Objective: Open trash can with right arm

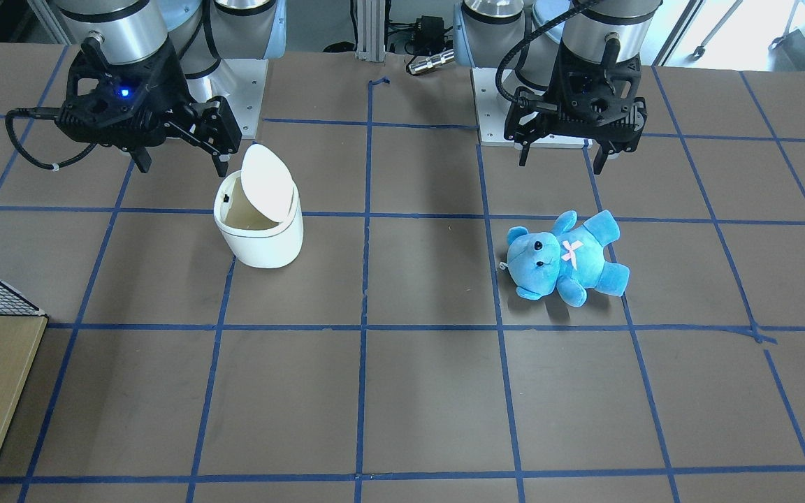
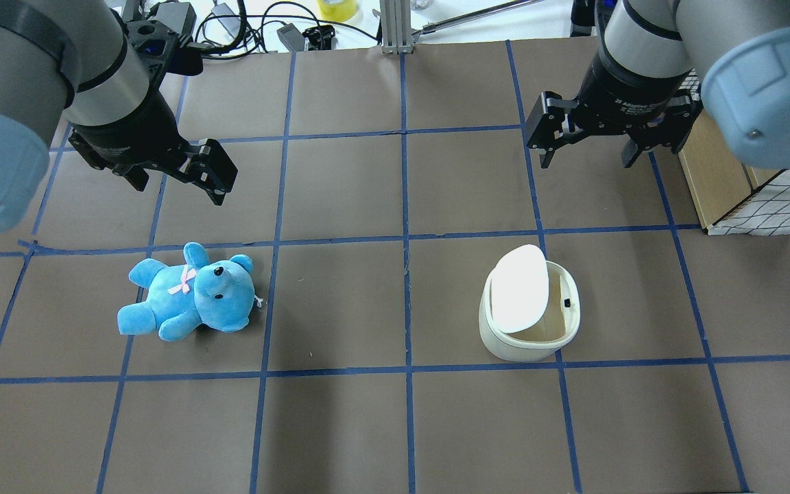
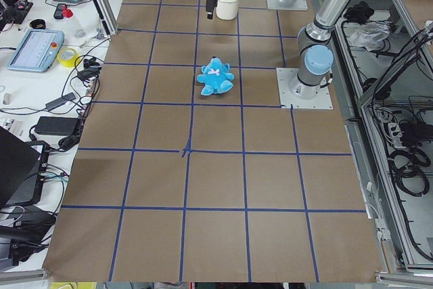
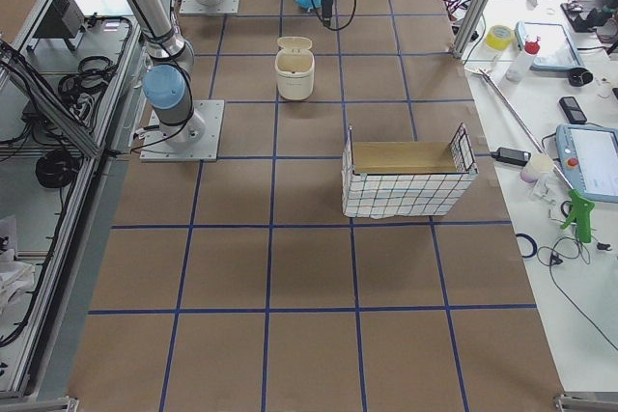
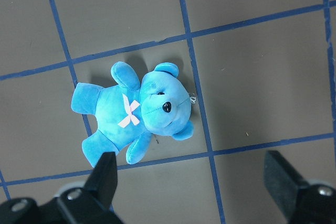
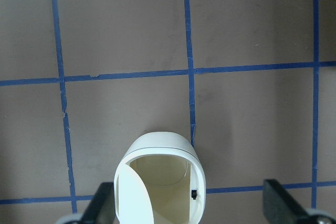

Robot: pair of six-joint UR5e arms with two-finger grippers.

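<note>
Trash can, lid tipped up, below right gripper, not touching, jaws spread wide.

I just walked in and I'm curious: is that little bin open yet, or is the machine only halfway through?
It looks essentially done. The bin's lid stands tipped up and the inside shows. Nothing is in hand: the right gripper hangs open beyond the bin, not touching it. The left gripper is open too, above the blue teddy. At most, what is left is backing the right gripper away.
</note>
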